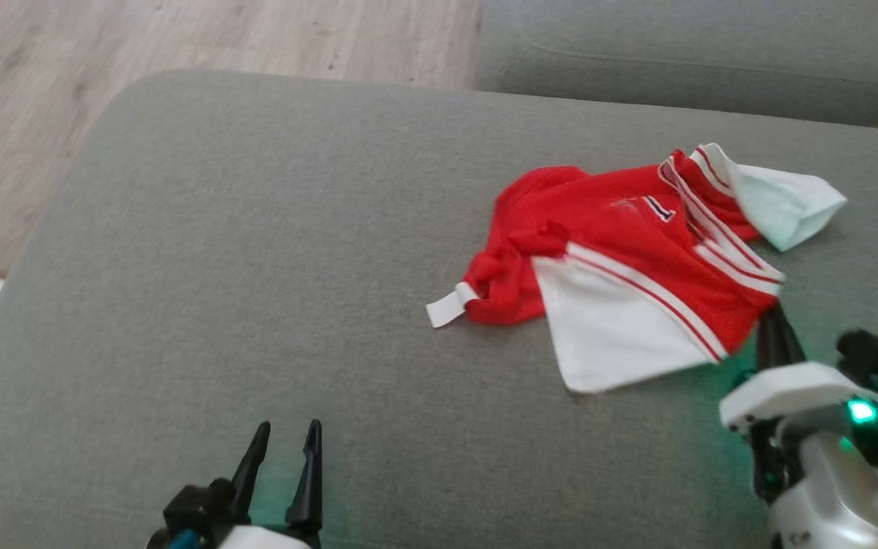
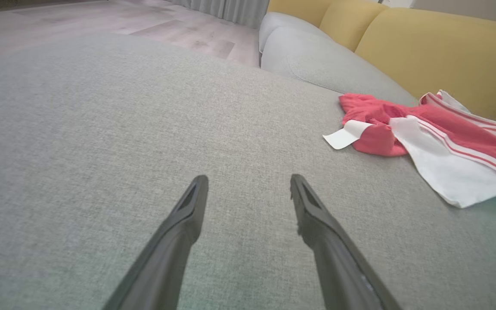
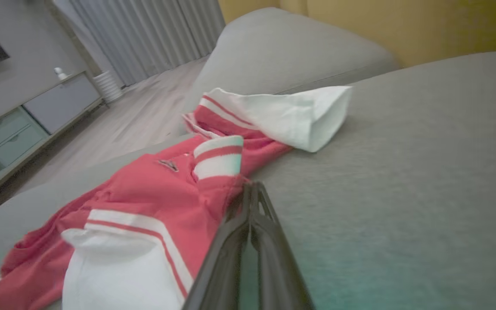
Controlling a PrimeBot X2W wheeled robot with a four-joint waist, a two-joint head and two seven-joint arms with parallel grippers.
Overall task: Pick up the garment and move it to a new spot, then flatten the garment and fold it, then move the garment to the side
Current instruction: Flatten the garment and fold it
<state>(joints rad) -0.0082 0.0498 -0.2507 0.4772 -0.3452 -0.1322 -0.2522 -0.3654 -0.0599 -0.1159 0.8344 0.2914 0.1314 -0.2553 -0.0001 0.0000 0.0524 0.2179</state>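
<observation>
**Right claw (image 1: 773,319) shut on the garment (image 1: 622,252), left claw (image 1: 289,427) wide and empty**

Nearest in the head view, the left claw sits at 7 o'clock over the bare grey sofa seat (image 1: 256,267), well apart from the garment. Its own wrist view shows the two fingers spread wide with nothing between them (image 2: 249,178).

At 4 o'clock the right claw reaches up to the garment's near red hem. Only a single dark tip against the cloth is visible from the head. The right wrist view shows both fingers pressed together (image 3: 251,186), with red fabric pinched at their tips and a striped fold standing up just beyond.

The red and white garment lies crumpled at 2 o'clock on the seat, and a white label (image 1: 447,309) sticks out toward 9 o'clock.

Farther off, the head view shows wooden floor (image 1: 104,61) at 11 o'clock. The left wrist view adds yellow back cushions (image 2: 424,47), and the right wrist view adds curtains (image 3: 144,34) and a cabinet (image 3: 37,112).
</observation>
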